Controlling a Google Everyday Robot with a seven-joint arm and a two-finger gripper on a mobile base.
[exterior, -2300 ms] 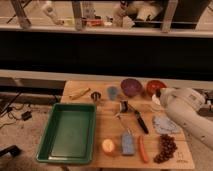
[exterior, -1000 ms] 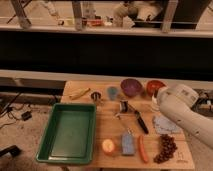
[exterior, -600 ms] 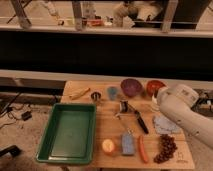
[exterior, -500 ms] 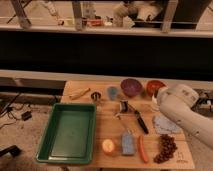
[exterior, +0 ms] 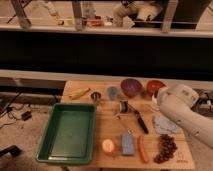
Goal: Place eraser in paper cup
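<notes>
A blue-grey block with a pale top edge, which I take for the eraser (exterior: 127, 144), lies flat near the table's front edge, between an orange fruit (exterior: 108, 146) and a carrot-like stick (exterior: 143, 149). The white paper cup shows only partly by the red bowl; the rest is covered by my arm. Only my arm's white housing (exterior: 181, 106) is visible, over the table's right side. My gripper is out of view, hidden beyond that housing.
A green tray (exterior: 55, 146) fills the left of the wooden table. At the back stand a banana (exterior: 79, 93), a small metal cup (exterior: 95, 95), a blue-grey cup (exterior: 113, 92), a purple bowl (exterior: 131, 86) and a red bowl (exterior: 154, 86). A black tool (exterior: 140, 121), a blue cloth (exterior: 165, 125) and grapes (exterior: 165, 148) lie right.
My arm's white housing has hardly moved over the table's right side. The objects on the table have not moved.
</notes>
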